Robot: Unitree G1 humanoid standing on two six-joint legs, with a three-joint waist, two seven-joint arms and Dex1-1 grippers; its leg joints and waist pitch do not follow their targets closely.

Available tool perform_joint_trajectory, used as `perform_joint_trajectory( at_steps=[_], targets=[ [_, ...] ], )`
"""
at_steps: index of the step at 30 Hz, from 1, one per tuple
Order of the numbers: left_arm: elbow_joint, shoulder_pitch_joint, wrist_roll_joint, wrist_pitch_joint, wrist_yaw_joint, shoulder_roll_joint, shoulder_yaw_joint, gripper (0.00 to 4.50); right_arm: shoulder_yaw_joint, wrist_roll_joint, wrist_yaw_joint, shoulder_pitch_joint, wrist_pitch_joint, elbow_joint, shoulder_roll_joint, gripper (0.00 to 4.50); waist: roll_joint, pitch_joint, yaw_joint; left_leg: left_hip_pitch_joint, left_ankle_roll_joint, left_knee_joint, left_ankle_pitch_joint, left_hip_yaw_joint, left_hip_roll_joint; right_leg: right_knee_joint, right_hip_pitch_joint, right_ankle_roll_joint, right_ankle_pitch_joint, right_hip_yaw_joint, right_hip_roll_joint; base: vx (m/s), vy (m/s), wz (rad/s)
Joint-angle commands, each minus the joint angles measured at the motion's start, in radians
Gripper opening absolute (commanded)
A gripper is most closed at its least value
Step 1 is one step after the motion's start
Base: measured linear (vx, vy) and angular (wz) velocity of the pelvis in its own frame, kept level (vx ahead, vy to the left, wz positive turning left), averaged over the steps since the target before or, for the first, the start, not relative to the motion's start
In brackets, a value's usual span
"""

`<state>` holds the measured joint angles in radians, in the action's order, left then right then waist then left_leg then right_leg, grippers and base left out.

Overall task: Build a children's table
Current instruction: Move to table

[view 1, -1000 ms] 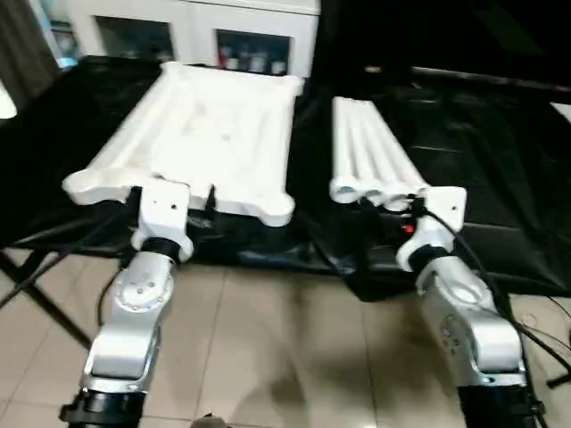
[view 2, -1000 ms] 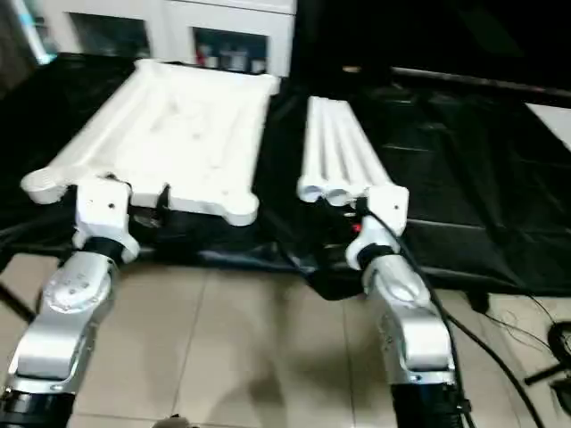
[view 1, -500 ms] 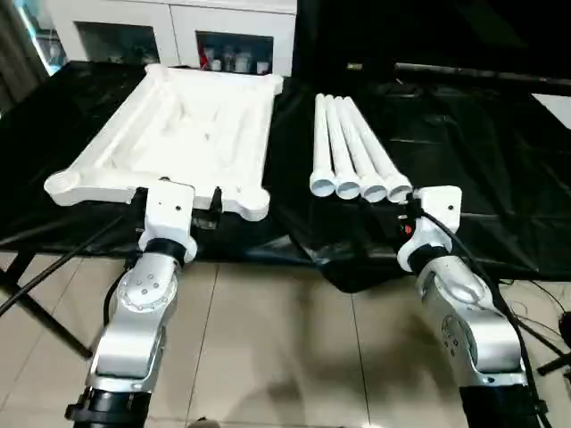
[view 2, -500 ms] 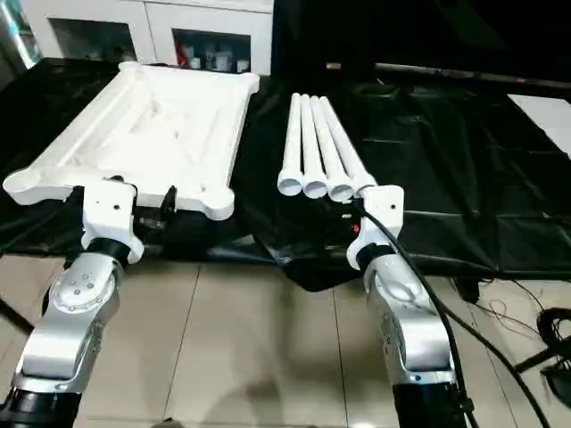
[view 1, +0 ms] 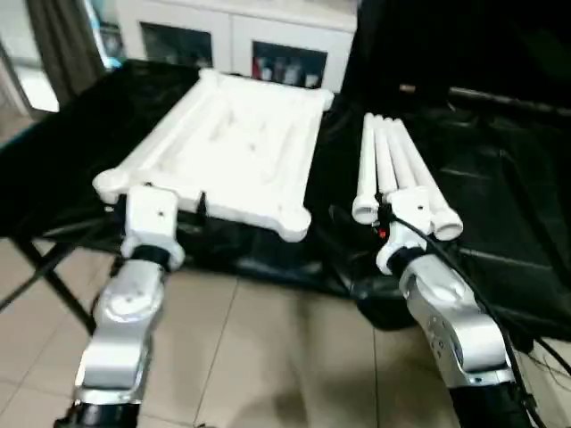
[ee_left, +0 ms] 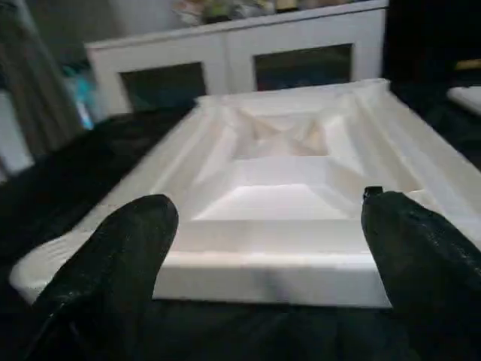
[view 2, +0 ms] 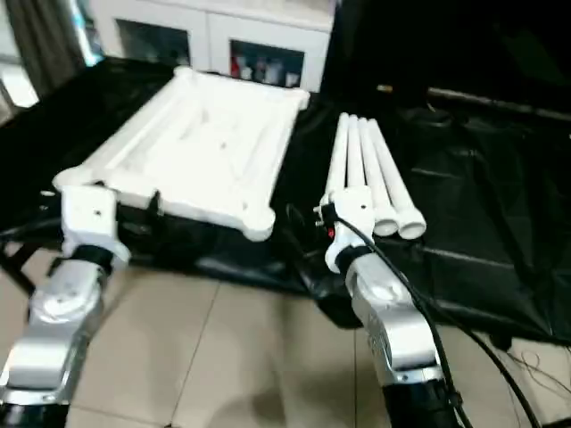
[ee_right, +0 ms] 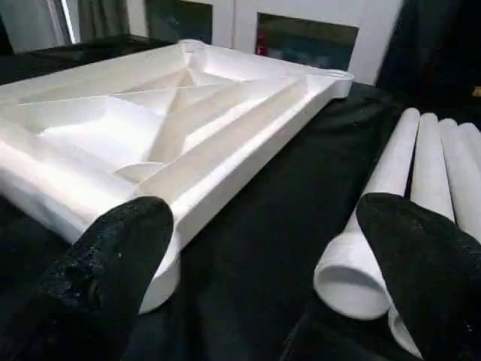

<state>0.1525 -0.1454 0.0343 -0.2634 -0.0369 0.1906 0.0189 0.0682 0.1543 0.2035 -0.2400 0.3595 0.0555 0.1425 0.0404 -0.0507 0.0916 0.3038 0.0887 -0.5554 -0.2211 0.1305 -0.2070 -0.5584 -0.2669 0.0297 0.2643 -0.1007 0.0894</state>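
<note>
Two grippers sit nearest, at the table's front edge, both with fingers spread wide and holding nothing. The left gripper (ee_left: 263, 256) faces the tabletop's near short edge; the right gripper (ee_right: 263, 263) points at the gap between the tabletop's near corner and the legs.

Beyond them, on black sheeting (view 1: 500, 205), the white tabletop (view 1: 232, 147) lies underside up, ribs and round corner sockets showing. Just to its right, four white legs (view 1: 393, 174) lie side by side, open ends toward the robot.

Judging by look, all parts are hollow plastic: light, stiff, smooth and probably slippery. A leg seems best gripped across its tube near the open end; the tabletop by its rim.

Farthest back stands a white cabinet (view 1: 241, 45). No readable writing or labels.
</note>
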Motion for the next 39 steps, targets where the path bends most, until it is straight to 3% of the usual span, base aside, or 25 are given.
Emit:
perform_joint_trajectory(
  at_steps=[1,3,5,6,7,8,9,12,13,14,15,16,20,22,23,24,27,30,31,33,34,35,36,38,39],
  targets=[
    [0.023,0.018,-0.001,-0.008,-0.002,0.004,0.000,4.48,-0.016,-0.007,0.000,-0.008,0.007,-0.012,0.014,4.50,-0.013,0.081,0.009,0.006,-0.171,0.048,0.005,0.021,0.039,0.041,0.074,-0.139,-0.027,0.026,-0.009,0.168,0.007,0.03],
    [0.024,0.021,-0.001,-0.008,-0.004,0.004,0.003,4.48,-0.016,-0.006,-0.002,-0.008,0.007,-0.013,0.015,4.50,-0.012,0.086,0.007,-0.020,-0.240,0.031,0.115,0.006,0.046,0.017,0.068,-0.096,-0.148,0.024,-0.032,0.185,-0.004,0.09],
    [0.023,0.021,-0.001,-0.008,-0.005,0.005,0.004,4.48,-0.016,-0.005,-0.002,-0.007,0.006,-0.014,0.016,4.50,-0.018,0.098,-0.021,-0.111,-0.396,0.013,0.327,-0.060,0.016,-0.051,-0.009,-0.033,-0.184,0.009,-0.054,0.190,-0.021,0.12],
    [0.022,0.021,-0.001,-0.007,-0.007,0.006,0.006,4.48,-0.018,-0.006,-0.002,-0.007,0.006,-0.013,0.014,4.50,-0.022,0.099,-0.043,-0.214,-0.542,0.002,0.426,-0.136,-0.050,-0.103,-0.137,-0.001,0.008,0.004,-0.022,0.131,-0.097,-0.15],
    [0.020,0.021,0.000,-0.007,-0.010,0.006,0.008,4.48,-0.021,-0.007,-0.001,-0.005,0.004,-0.012,0.013,4.50,-0.003,0.098,-0.064,-0.218,-0.624,0.013,0.533,-0.195,-0.087,-0.143,-0.181,0.029,0.122,0.039,0.026,0.131,-0.097,-0.15],
    [0.019,0.021,0.000,-0.007,-0.011,0.006,0.009,4.48,-0.021,-0.008,-0.001,-0.004,0.003,-0.010,0.013,4.50,0.009,0.086,-0.050,-0.159,-0.577,-0.001,0.482,-0.162,-0.029,-0.103,-0.139,0.016,0.086,0.063,0.040,0.057,-0.136,-0.44],
    [0.016,0.022,0.000,-0.005,-0.012,0.007,0.010,4.48,-0.023,-0.009,-0.001,-0.001,0.001,-0.007,0.013,4.50,0.056,0.044,0.061,0.114,-0.331,-0.171,-0.069,-0.036,0.147,0.053,0.130,0.019,-0.001,0.249,0.135,0.096,-0.049,-0.03],
    [0.014,0.024,0.000,-0.002,-0.014,0.008,0.011,4.48,-0.025,-0.009,-0.003,0.002,0.001,-0.003,0.014,4.50,0.056,0.045,0.055,0.150,-0.130,-0.172,0.009,-0.042,0.096,0.035,0.140,-0.147,-0.254,0.185,0.096,0.149,-0.007,0.10],
    [0.014,0.025,0.000,-0.001,-0.014,0.008,0.011,4.48,-0.027,-0.007,-0.003,0.003,0.001,-0.002,0.015,4.50,0.019,0.055,0.052,0.139,-0.139,-0.085,0.119,-0.048,0.055,0.042,0.135,-0.151,-0.251,0.119,0.072,0.171,0.008,0.06],
    [0.015,0.026,-0.001,-0.001,-0.016,0.010,0.011,4.48,-0.030,-0.007,-0.004,0.005,0.000,0.002,0.018,4.50,-0.038,0.068,0.034,0.064,-0.192,0.001,0.200,-0.060,0.031,0.027,0.112,-0.084,-0.119,0.025,-0.011,0.202,0.017,0.04],
    [0.015,0.026,-0.001,-0.001,-0.016,0.010,0.012,4.48,-0.031,-0.007,-0.004,0.006,-0.001,0.003,0.019,4.50,-0.061,0.068,0.004,0.012,-0.274,0.019,0.123,-0.124,0.000,-0.058,0.054,-0.046,-0.005,-0.015,-0.066,0.254,0.012,-0.13],
    [0.013,0.026,-0.002,0.000,-0.018,0.012,0.013,4.48,-0.032,-0.007,-0.003,0.006,-0.002,0.003,0.019,4.50,-0.061,0.110,-0.023,-0.127,-0.492,-0.012,0.196,-0.224,-0.059,-0.180,-0.088,0.012,0.205,-0.005,-0.075,0.254,0.012,-0.13],
    [0.012,0.027,0.002,0.002,-0.022,0.008,0.019,4.48,-0.033,-0.008,-0.003,0.005,-0.002,0.002,0.021,4.50,-0.006,0.072,-0.011,-0.032,-0.457,0.036,0.102,-0.118,-0.046,-0.221,-0.164,0.060,-0.024,0.043,-0.033,0.156,-0.009,-0.06],
    [0.018,0.032,0.000,0.001,-0.019,0.011,0.018,4.48,-0.036,-0.012,0.000,0.002,0.000,-0.001,0.016,4.50,0.035,0.030,-0.006,0.022,-0.380,0.068,-0.217,-0.028,0.007,-0.076,-0.123,-0.025,-0.086,0.087,-0.002,0.097,-0.062,-0.03],
    [0.018,0.033,-0.001,0.001,-0.019,0.012,0.018,4.48,-0.037,-0.012,-0.001,0.002,0.000,-0.001,0.015,4.50,0.086,0.049,0.001,0.034,-0.318,0.011,-0.291,-0.002,0.054,0.001,-0.076,0.013,0.082,0.153,0.033,0.092,-0.149,0.15],
    [0.019,0.034,-0.001,0.001,-0.019,0.013,0.018,4.48,-0.037,-0.013,-0.001,0.001,0.000,-0.002,0.014,4.50,0.080,0.041,0.043,0.027,-0.176,-0.180,-0.175,-0.009,0.108,0.103,-0.031,-0.017,0.804,0.254,0.147,0.103,-0.152,0.13],
    [0.018,0.033,0.000,0.002,-0.021,0.011,0.018,4.48,-0.037,-0.014,-0.003,0.001,0.002,-0.003,0.013,4.50,0.064,0.037,0.053,0.073,-0.096,-0.175,-0.089,-0.052,0.089,0.075,0.019,-0.140,0.697,0.240,0.138,0.109,-0.081,0.03],
    [0.019,0.029,0.016,-0.013,-0.022,0.012,0.012,4.48,-0.046,-0.014,-0.024,0.006,0.006,0.003,0.009,4.50,0.001,0.041,0.050,0.034,-0.085,-0.015,0.000,-0.039,0.037,0.062,0.002,-0.254,0.415,0.125,0.035,0.110,0.036,0.04],
    [0.018,0.029,0.015,-0.010,-0.023,0.011,0.012,4.48,-0.048,-0.013,-0.026,0.007,0.007,0.004,0.008,4.50,-0.024,0.050,0.007,-0.030,-0.124,0.040,-0.013,-0.112,-0.045,-0.048,-0.078,-0.185,0.180,0.061,-0.033,0.108,0.094,0.05],
    [0.011,0.023,-0.007,-0.037,-0.048,0.009,0.009,4.48,-0.063,-0.005,-0.040,0.014,0.020,0.012,-0.002,4.50,-0.023,0.078,-0.006,-0.099,-0.239,-0.018,0.347,-0.162,-0.071,-0.128,-0.178,-0.077,-0.043,0.063,-0.009,0.151,0.089,0.10],
    [-0.002,0.015,-0.004,-0.028,-0.050,0.012,0.002,4.48,-0.071,-0.003,-0.047,0.020,0.025,0.018,-0.007,4.50,-0.033,0.085,0.001,-0.097,-0.185,-0.063,0.677,-0.066,-0.064,-0.098,-0.219,-0.041,-0.164,0.085,0.006,0.142,0.080,0.12],
    [-0.004,0.013,-0.003,-0.025,-0.049,0.012,0.001,4.48,-0.073,-0.003,-0.048,0.021,0.026,0.019,-0.008,4.50,0.018,0.096,-0.001,-0.091,-0.140,-0.091,0.801,-0.025,-0.032,-0.072,-0.210,-0.031,-0.287,0.100,0.010,0.000,0.116,-0.17],
    [-0.010,0.008,0.000,-0.021,-0.050,0.014,-0.003,4.48,-0.074,-0.006,-0.051,0.024,0.025,0.022,-0.008,4.50,0.043,0.091,0.008,-0.033,-0.079,-0.089,0.637,0.058,0.067,-0.049,-0.167,-0.046,-0.414,0.131,-0.019,-0.056,0.120,-0.39],
    [-0.019,-0.003,0.006,-0.021,-0.051,0.015,-0.010,4.48,-0.078,-0.009,-0.058,0.030,0.026,0.027,-0.009,4.50,0.070,0.085,0.071,0.067,-0.078,-0.194,-0.054,0.028,0.099,0.043,-0.063,-0.210,-0.365,0.357,0.158,-0.043,0.119,-0.37],
    [-0.023,-0.008,0.009,-0.023,-0.050,0.015,-0.013,4.48,-0.082,-0.006,-0.059,0.033,0.029,0.030,-0.011,4.50,0.078,0.072,0.087,0.100,-0.023,-0.233,-0.270,-0.046,0.106,0.066,-0.043,-0.287,-0.231,0.401,0.146,-0.032,0.134,-0.50]
  ],
)
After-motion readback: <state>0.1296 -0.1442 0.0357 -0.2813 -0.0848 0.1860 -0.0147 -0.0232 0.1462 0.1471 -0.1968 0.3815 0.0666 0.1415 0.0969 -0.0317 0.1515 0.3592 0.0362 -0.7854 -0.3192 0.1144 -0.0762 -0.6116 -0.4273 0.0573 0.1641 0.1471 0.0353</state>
